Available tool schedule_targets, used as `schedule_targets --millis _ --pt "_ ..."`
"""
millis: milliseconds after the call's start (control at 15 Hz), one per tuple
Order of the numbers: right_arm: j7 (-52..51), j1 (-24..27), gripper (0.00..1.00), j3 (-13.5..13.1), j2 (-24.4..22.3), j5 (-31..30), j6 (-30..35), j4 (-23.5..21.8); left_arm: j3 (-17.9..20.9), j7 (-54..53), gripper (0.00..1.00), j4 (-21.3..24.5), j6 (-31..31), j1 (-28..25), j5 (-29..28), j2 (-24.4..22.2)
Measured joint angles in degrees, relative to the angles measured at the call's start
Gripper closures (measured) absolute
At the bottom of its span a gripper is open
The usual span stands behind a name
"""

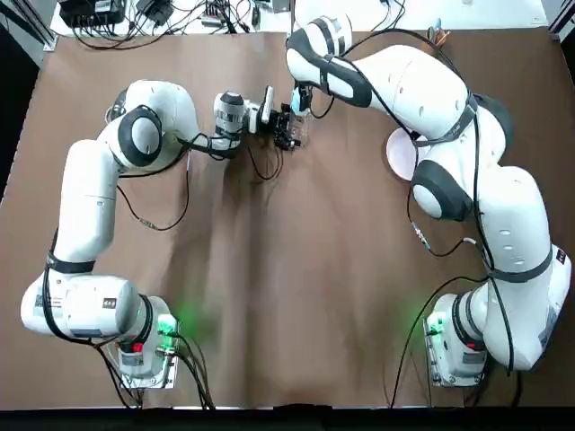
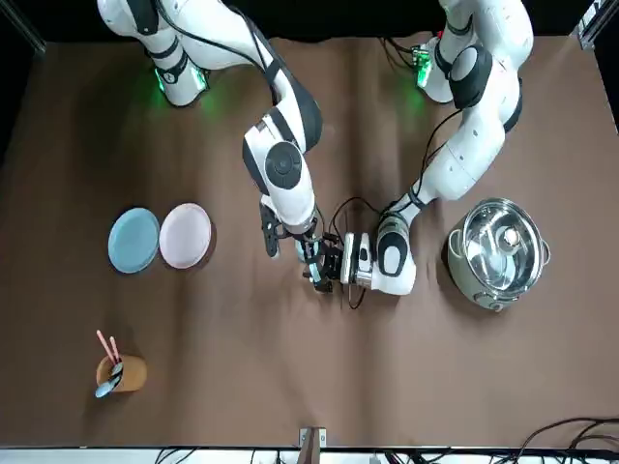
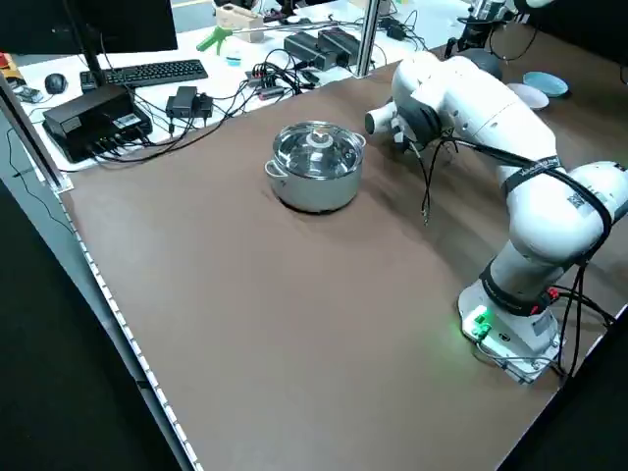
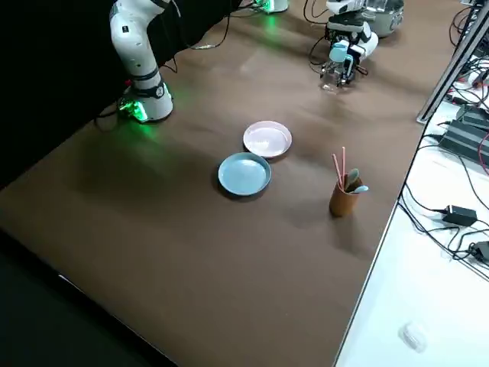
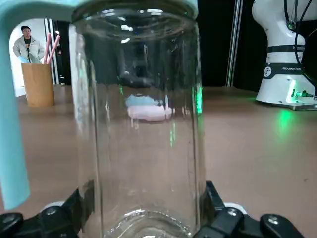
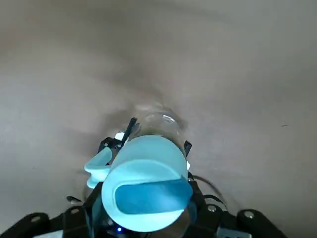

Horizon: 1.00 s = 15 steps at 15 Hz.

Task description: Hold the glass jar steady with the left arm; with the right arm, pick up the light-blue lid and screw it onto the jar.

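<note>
On the robot's right of the lidded steel pot (image 2: 498, 253), the left gripper (image 2: 329, 263) clamps the clear glass jar (image 5: 141, 124) while the right gripper (image 2: 310, 253) pinches the light-blue round lid (image 6: 148, 163) on its mouth: this looks like the screwing step, which calls for level turns next.

Pot (image 3: 316, 188) behind left tool (image 2: 329, 263); pink plate (image 2: 186, 235) well apart

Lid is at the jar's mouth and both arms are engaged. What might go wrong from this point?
1. The left end effector grips the smooth glass jar near its base, so twisting torque may spin or tip it.
2. The right end effector holds the light-blue lid at the mouth. Whether it sits level is unclear, so it may cross-thread.
3. Both end effectors are crowded together, so turning risks contact between them.
</note>
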<state>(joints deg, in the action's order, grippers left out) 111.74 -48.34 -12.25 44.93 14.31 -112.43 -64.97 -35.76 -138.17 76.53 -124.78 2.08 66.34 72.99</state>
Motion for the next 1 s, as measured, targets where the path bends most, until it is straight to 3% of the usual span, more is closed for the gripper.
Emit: schedule_targets --millis 133,400,1000 --pt "0.6 0.0 0.30 0.0 0.0 -0.1 0.0 -0.2 0.0 0.2 0.07 0.0 0.0 0.0 0.0 0.0" --pt "0.6 0.9 0.00 -0.7 1.5 -0.9 -1.2 -1.0 0.0 -1.2 0.07 0.0 0.0 0.0 0.0 0.0" --pt "-0.1 5.1 0.00 -1.3 0.9 -2.6 -1.4 0.1 0.0 -1.3 0.07 0.0 0.0 0.0 0.0 0.0"
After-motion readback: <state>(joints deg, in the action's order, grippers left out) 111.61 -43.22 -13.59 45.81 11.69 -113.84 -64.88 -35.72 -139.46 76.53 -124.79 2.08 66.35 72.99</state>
